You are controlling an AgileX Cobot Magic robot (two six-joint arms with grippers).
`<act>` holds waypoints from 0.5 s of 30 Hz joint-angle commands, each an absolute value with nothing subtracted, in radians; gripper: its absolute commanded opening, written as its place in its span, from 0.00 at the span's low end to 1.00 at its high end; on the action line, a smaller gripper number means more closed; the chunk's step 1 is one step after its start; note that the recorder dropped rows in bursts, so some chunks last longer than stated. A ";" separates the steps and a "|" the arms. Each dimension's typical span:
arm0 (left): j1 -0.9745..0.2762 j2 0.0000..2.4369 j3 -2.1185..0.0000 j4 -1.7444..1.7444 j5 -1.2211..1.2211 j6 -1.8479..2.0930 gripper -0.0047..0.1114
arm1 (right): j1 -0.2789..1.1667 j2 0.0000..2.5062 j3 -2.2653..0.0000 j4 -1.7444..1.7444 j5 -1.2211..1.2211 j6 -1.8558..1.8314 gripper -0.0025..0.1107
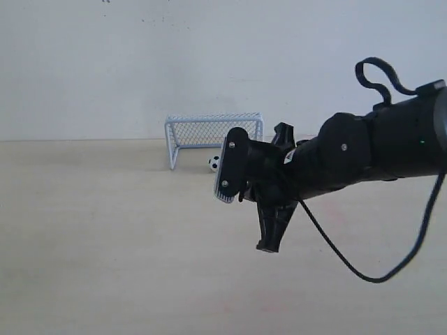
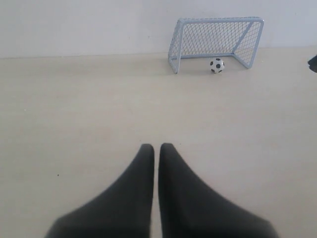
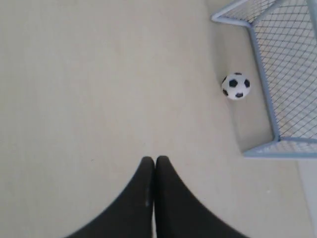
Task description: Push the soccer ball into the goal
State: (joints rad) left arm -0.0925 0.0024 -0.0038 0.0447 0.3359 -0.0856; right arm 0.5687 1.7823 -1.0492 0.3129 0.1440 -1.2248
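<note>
The goal [image 1: 213,117], light blue with mesh netting, stands at the far edge of the table against the wall. The soccer ball [image 1: 214,163] lies right at its open mouth, partly hidden by my right wrist. In the left wrist view the ball [image 2: 216,65] rests between the posts of the goal [image 2: 218,20], far ahead of my left gripper [image 2: 154,147], which is shut on nothing. From the right wrist, the ball [image 3: 236,86] sits beside the goal frame [image 3: 262,84]. My right gripper [image 3: 154,159] is shut, empty, and short of the ball. It [image 1: 267,246] hangs pointing down.
The pale wooden table [image 1: 105,230] spreads wide around the goal. A plain white wall [image 1: 209,56] rises just behind the goal. The right arm's black cable [image 1: 363,276] loops below the arm. The left arm is outside the exterior view.
</note>
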 commanded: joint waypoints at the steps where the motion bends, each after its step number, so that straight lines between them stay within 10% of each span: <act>1: -0.089 0.000 0.000 0.041 0.330 -0.083 0.08 | 0.567 1.668 -0.974 0.311 0.242 -1.113 0.02; 15: -0.089 0.000 0.000 0.041 0.330 -0.083 0.08 | 0.569 1.350 -0.850 0.421 0.449 -0.527 0.02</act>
State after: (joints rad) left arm -0.0925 0.0024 -0.0038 0.0447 0.3359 -0.0856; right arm 0.5687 1.3885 -0.8544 0.3797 0.4264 -0.6380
